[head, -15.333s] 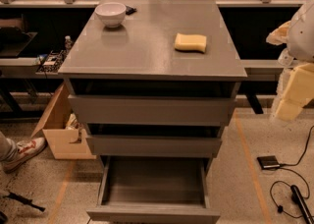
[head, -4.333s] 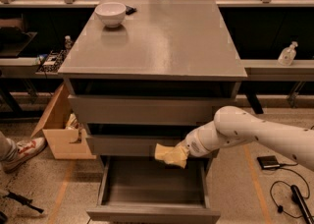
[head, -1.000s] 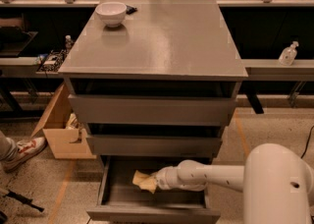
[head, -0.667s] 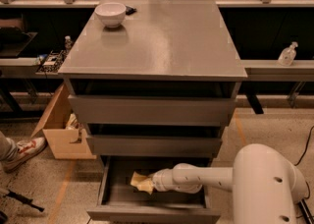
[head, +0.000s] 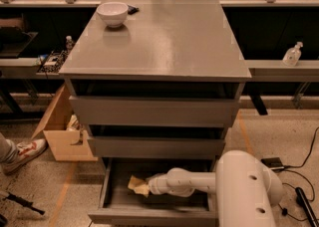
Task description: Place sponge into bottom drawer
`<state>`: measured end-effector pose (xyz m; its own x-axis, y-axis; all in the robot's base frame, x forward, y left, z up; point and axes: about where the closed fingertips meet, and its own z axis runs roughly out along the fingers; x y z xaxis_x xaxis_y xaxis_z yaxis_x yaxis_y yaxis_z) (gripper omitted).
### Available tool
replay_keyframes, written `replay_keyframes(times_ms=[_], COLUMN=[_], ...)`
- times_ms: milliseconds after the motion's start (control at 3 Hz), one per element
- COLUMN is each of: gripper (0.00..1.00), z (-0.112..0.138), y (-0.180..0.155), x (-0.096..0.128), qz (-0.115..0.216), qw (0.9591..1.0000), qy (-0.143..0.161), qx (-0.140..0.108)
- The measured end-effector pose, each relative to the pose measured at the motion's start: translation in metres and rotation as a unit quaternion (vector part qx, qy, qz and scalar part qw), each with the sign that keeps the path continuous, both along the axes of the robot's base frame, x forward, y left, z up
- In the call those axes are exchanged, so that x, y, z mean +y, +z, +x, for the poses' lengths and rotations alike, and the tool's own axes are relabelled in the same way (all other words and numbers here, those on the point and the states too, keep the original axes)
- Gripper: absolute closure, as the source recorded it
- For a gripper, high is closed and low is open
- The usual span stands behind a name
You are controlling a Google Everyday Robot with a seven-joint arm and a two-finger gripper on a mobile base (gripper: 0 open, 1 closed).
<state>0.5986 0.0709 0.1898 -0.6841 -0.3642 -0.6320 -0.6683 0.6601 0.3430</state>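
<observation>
— Placement step, by my reading: the sponge (head: 137, 185) is inside the bottom drawer (head: 149, 216), at the tip of the pincer (head: 151, 187), in the tray's left half.

— Gripped, or already let go?

— I cannot tell. The sponge touches the pincer's end and looks tipped up at one corner rather than lying flat. That fits a hold, though the closing parts are hidden by the wrist and by the sponge itself.

— So what does the next move call for?

— A release low over the tray floor, so the soft block settles flat and does not cling. After that, a straight withdrawal to the right and front, clear of the middle drawer (head: 157, 147) just above and of the bottom drawer's own front lip.

— And the arm's pose?

— The arm (head: 199, 181) slopes down to the left. It reaches leftward into the drawer from the big white joint (head: 246, 191) at the lower right, with the forearm low between the tray floor and the drawer above. The wrist is in line with the forearm, and the pincer points left.

— Anything on the table (head: 169, 42)?

— A white bowl (head: 112, 13) sits near its far left corner, well apart from all this.
</observation>
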Motion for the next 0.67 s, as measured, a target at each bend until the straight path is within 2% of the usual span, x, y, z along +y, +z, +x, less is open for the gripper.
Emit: replay_keyframes(times_ms=[333,667], gripper=[0.82,0.51], z=[0.0035,0.0022], y=[-0.0017,-0.0018], x=[0.0000,0.0021], qz=[0.000,0.003], qw=[1.0000,1.0000], qy=[-0.003,-0.001], qx=[-0.001,0.000])
